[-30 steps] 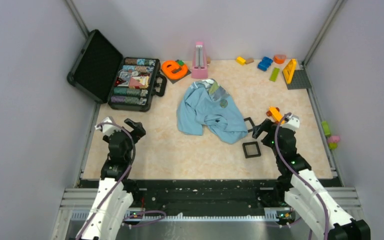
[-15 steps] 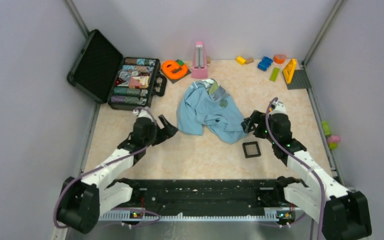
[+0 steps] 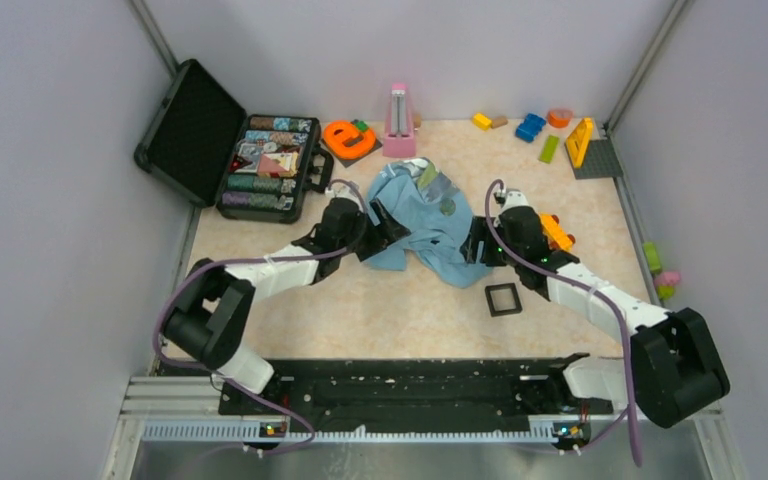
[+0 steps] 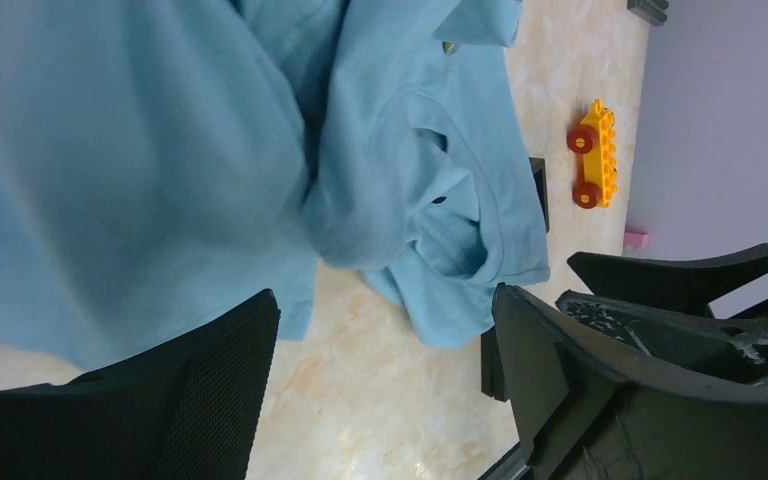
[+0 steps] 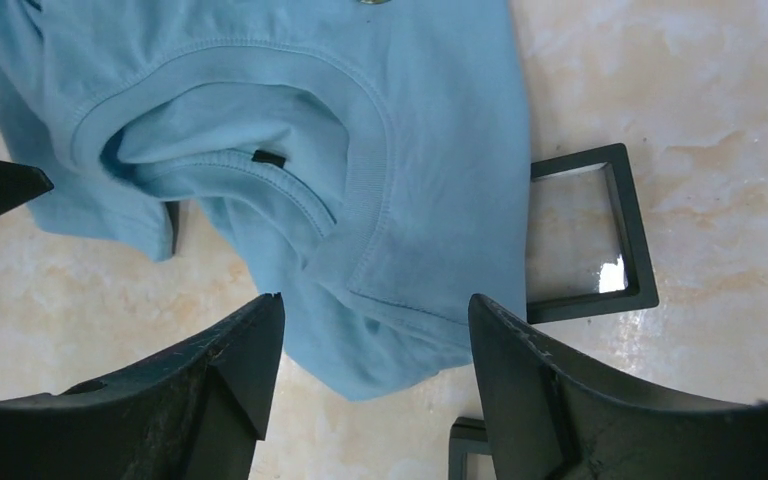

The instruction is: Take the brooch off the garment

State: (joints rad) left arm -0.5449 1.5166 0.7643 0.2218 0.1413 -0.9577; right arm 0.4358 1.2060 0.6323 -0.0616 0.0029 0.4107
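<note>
Brooch (image 3: 447, 207): tiny, likely rigid, light; best pinched by its rim.
Garment (image 3: 415, 238): soft, limp, mid-desk; needs holding beside the brooch.
Left gripper (image 4: 385, 300), right gripper (image 5: 375, 300): jaws apart, empty.

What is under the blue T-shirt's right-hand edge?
A black square frame with a clear centre sticks out from under the T-shirt; part of it is covered. Anything else beneath the cloth is hidden.

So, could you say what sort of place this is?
Probably a robot test cell: a left arm and right arm bolted at the edge of a walled tabletop, with props like a poker-chip case and toy bricks.
</note>
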